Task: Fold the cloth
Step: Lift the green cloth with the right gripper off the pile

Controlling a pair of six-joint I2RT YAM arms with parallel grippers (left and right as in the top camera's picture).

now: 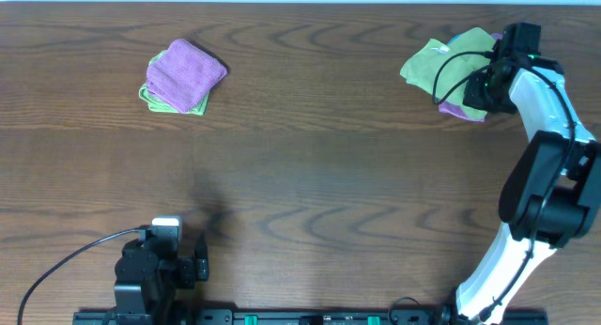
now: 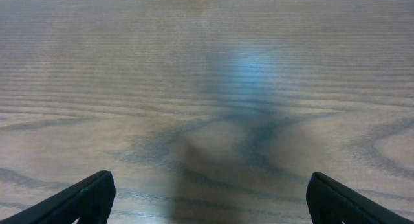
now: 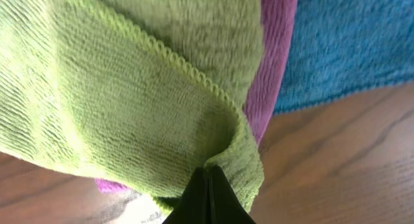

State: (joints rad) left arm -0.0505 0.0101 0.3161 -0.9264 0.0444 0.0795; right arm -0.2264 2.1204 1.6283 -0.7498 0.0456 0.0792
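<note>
Draping over a purple cloth (image 3: 277,56) and a bright blue cloth (image 3: 349,49) at the far right of the table, the lime-green cloth (image 1: 432,67) looks light, soft and floppy, and its hemmed edge suits a pinch. The right gripper (image 3: 207,177) is clamped on that folded edge. The left gripper (image 2: 210,188) hangs spread wide above the smooth wood-grain table (image 1: 329,175), which offers room mid-board.

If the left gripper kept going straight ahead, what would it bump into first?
Probably just the brown wooden table. The open left gripper points slightly down at bare wood; nothing stands between, though depth is unclear.
</note>
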